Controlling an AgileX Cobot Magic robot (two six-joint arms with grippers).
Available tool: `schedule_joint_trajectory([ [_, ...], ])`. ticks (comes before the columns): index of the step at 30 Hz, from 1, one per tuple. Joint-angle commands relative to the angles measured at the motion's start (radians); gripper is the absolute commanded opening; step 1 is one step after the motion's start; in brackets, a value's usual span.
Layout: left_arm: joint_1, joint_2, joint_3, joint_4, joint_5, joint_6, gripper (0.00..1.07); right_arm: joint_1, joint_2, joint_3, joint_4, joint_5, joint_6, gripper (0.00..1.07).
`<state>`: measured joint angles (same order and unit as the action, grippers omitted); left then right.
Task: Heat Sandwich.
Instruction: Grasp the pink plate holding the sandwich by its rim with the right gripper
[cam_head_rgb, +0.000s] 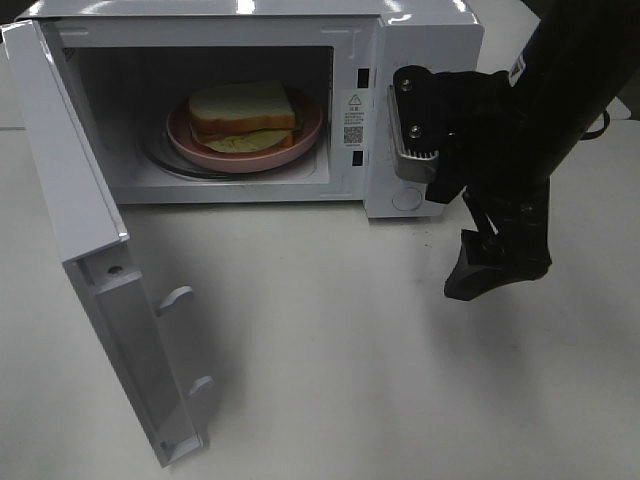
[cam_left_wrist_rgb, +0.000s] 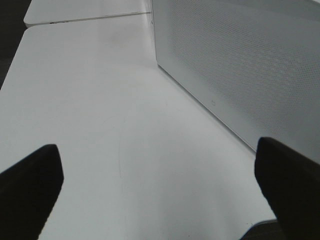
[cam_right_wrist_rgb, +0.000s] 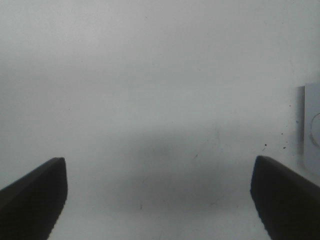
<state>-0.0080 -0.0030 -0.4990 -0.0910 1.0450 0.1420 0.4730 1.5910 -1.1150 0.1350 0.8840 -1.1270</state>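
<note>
White surface (cam_head_rgb: 350, 350) carries an open microwave (cam_head_rgb: 430, 30) with the sandwich (cam_head_rgb: 245, 110) on its pink plate (cam_head_rgb: 245, 162) inside; loading looks done, shutting the door (cam_head_rgb: 60, 150) and starting heat remain. Right gripper (cam_right_wrist_rgb: 157, 167) and left gripper (cam_left_wrist_rgb: 157, 150) both hang with jaws apart, empty, and bare room lies around the door's outer edge.

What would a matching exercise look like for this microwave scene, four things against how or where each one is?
Things: 1 sandwich; 2 pink plate; 3 microwave door; 4 right gripper.
States: A swung wide open; B jaws apart, empty; C white bread, lying on the plate; D round, inside the microwave, under the bread.
Pairs: 1-C; 2-D; 3-A; 4-B.
</note>
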Motion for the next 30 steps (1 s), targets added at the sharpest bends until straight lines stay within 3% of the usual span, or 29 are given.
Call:
schedule_joint_trajectory([
  [1, 0.003, -0.024, 0.0, -0.004, -0.006, -0.001, 1.03, 0.017, -0.006, -0.003, -0.016, -0.028, -0.001, 0.95],
  [15, 0.003, -0.024, 0.0, -0.004, -0.006, -0.001, 1.03, 0.084, 0.002, -0.006, -0.081, -0.227, -0.137, 0.94],
  [30, 0.003, -0.024, 0.0, -0.004, -0.006, -0.001, 1.03, 0.124, 0.176, -0.203, -0.106, -0.251, -0.183, 0.92],
])
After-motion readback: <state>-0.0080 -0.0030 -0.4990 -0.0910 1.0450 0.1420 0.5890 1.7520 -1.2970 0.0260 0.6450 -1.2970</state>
